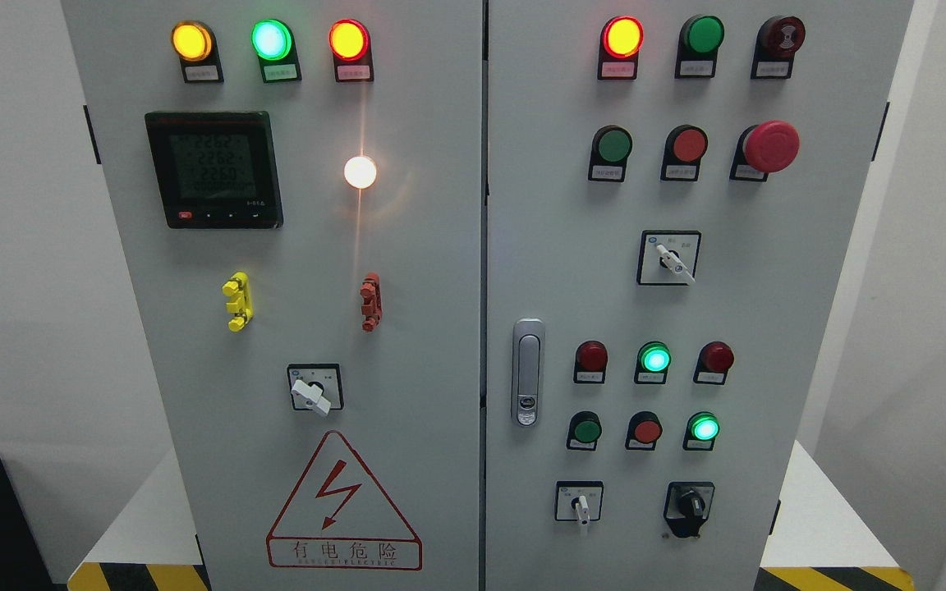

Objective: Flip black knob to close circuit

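Cabinet doors fill the head view, and neither robot hand shows anywhere, so the state of the fingers cannot be told. On the right door (pixel 769 328), at the bottom right, sits the black knob (pixel 689 506), its handle standing roughly upright on a black plate. Just left of it is a white-handled selector switch (pixel 580 503) pointing down. Above these, two rows of round lamps and buttons include a lit green lamp (pixel 654 359) and another lit green lamp (pixel 704 428). A silver door latch (pixel 528 372) stands near the seam. The left door (pixel 194 328) carries a digital meter (pixel 213 170) and a red lightning warning triangle (pixel 344 502)
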Controlling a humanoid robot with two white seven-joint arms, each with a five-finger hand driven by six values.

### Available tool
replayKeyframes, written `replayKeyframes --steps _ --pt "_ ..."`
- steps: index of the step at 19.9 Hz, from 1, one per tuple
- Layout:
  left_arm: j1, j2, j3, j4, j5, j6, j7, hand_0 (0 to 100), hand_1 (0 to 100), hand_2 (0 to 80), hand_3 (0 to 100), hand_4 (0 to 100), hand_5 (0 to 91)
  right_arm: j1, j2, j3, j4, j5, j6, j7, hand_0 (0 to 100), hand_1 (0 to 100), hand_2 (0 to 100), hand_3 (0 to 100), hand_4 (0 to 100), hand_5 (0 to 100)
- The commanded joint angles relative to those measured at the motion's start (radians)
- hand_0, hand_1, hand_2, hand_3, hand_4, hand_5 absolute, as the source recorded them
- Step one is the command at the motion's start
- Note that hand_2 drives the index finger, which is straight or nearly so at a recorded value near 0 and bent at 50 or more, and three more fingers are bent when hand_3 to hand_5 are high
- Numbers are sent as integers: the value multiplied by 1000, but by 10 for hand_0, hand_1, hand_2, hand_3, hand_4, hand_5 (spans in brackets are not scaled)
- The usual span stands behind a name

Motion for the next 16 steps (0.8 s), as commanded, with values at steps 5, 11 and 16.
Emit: replayKeyframes --steps 5,11,16 --pt "0 0 0 0 0 0 1 120 556 0 0 0 0 1 2 -4 5 -1 -3 8 0 100 0 0 0 0" --pt "0 0 0 0 0 0 1 120 556 0 0 0 0 3 -6 6 -50 5 3 12 0 100 0 0 0 0" --pt "0 0 0 0 0 0 1 120 556 0 0 0 0 3 -12 8 -191 132 65 8 0 117 0 0 0 0"
